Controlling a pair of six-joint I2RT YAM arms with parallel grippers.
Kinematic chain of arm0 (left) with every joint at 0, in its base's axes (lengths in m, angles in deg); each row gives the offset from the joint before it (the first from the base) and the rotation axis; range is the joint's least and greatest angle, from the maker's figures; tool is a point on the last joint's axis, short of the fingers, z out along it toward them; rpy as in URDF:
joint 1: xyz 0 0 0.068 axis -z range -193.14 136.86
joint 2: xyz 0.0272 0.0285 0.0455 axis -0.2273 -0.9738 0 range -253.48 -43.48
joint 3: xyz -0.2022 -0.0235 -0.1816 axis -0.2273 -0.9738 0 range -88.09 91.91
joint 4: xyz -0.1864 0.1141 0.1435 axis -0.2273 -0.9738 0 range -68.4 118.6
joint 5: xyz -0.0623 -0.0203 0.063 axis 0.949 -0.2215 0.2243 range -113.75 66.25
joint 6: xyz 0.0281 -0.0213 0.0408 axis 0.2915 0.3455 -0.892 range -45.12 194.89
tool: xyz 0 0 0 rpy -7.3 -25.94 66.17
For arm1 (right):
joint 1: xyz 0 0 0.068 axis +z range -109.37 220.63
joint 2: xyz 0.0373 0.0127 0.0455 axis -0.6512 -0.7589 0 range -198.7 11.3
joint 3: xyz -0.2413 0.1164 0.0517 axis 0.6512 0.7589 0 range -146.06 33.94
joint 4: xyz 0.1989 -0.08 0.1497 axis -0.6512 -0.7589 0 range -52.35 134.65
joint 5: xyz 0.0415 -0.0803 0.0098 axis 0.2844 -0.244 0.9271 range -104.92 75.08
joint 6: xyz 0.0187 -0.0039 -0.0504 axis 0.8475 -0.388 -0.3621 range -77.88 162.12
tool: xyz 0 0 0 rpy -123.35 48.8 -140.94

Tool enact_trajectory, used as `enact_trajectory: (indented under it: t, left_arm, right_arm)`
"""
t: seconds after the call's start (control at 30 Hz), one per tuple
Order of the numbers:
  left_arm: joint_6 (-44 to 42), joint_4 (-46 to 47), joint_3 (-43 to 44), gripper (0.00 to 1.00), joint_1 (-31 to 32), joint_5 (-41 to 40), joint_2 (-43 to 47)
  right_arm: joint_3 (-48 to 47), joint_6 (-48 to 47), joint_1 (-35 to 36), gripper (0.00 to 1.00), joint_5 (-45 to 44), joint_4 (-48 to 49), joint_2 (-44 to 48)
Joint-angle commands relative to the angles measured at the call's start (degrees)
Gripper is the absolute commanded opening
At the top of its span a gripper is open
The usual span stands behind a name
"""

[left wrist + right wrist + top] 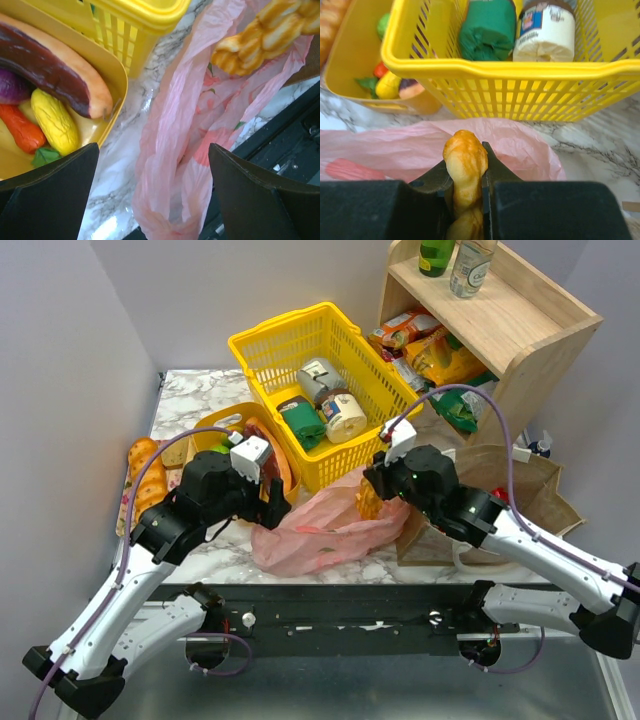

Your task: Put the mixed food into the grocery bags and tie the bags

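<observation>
You have a white, grey-veined marble table (195,390), with a pale wooden shelf (520,330) at its far right corner. The brown paper bag (530,485) stands creased at the right, near the shelf. The yellow mesh basket (270,345) is rigid slotted plastic and holds soft labelled rolls (543,32) and a green wrapped packet (487,27).

Your pink bag (320,530) lies crumpled on the marble just in front of the basket, between the two grippers. It is thin, wrinkled and translucent, and its long axis runs left to right in the top view. A red shape shows through the film; you cannot tell what it is.

The smooth yellow oval tub (215,422) sits left of the basket. In it are a knobbly yellow toy piece (55,120), an orange one (20,132) and a long dark purple-brown one (55,75).

Both arms reach forward, elbows bent, wrists angled down toward the bag. Your left gripper (154,150) stands spread wide and holds nothing; its fingers frame the bag's left end and the tub's corner.

Your right gripper (376,485) is clenched on a glossy golden braided loaf (465,155) above the bag's right part. The loaf's long axis runs in line with the fingers, and its rounded end pokes out past the tips.
</observation>
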Motion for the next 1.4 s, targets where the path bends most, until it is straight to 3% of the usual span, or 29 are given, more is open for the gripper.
enact_trajectory:
  t: [0.0,0.27,0.37,0.4,0.47,0.5,0.6,0.63,0.67,0.7,0.77,0.87,1.1,1.37]
  left_arm:
    - [3.12,-8.81,1.74,0.99,-0.19,0.97,-0.07]
    - [4.27,-13.83,0.34,0.97,-0.19,3.96,1.95]
    - [4.44,-12.78,-1.24,0.65,-0.19,5.11,2.21]
    - [4.53,-12.34,-1.95,0.49,-0.19,5.28,2.39]
    - [4.8,-11.55,-2.13,0.36,-0.27,5.81,2.3]
    - [4.53,-11.37,-1.78,0.23,-0.19,6.25,2.21]
    - [4.62,-10.06,-1.43,0.04,-0.19,7.04,2.47]
    - [4.62,-9.7,-1.34,0.01,-0.19,7.74,2.39]
    - [4.62,-8.92,-1.25,0.0,-0.19,8.09,2.3]
    - [4.53,-8.56,-1.16,0.0,-0.19,8.36,2.3]
    - [4.44,-7.68,-1.16,0.0,-0.27,8.36,2.12]
    - [3.92,-7.15,-0.81,0.0,-0.19,8.18,1.69]
    - [3.48,-6.36,-0.37,0.0,-0.19,8.45,2.03]
    - [2.86,-5.83,-0.37,0.0,-0.19,8.89,2.48]
  right_arm:
    - [-2.92,-2.97,0.78,0.01,-1.72,-1.79,-4.55]
    - [-6.35,-4.21,3.77,0.01,-10.32,-3.89,-13.7]
    - [-7.67,-3.68,4.91,0.03,-11.12,-5.12,-16.34]
    - [-7.84,-3.59,5.53,0.04,-11.21,-5.3,-16.86]
    - [-8.02,-2.89,6.23,0.09,-10.43,-5.83,-18.0]
    - [-8.02,-2.63,6.85,0.1,-9.9,-5.92,-18.19]
    - [-8.02,-1.05,7.73,0.2,-6.74,-5.83,-19.24]
    - [-8.11,-0.17,7.82,0.28,-5.86,-5.92,-19.42]
    - [-8.11,0.36,7.91,0.48,-3.59,-5.83,-19.59]
    - [-8.11,0.97,7.91,0.6,-2.35,-5.83,-19.59]
    - [-7.85,2.64,7.91,0.76,0.72,-5.66,-19.24]
    - [-7.23,4.05,7.91,0.84,1.27,-5.57,-17.58]
    - [-3.81,5.02,7.91,0.83,1.97,-3.99,-14.06]
    - [-4.94,5.9,6.77,0.83,-1.62,-1.35,-18.36]
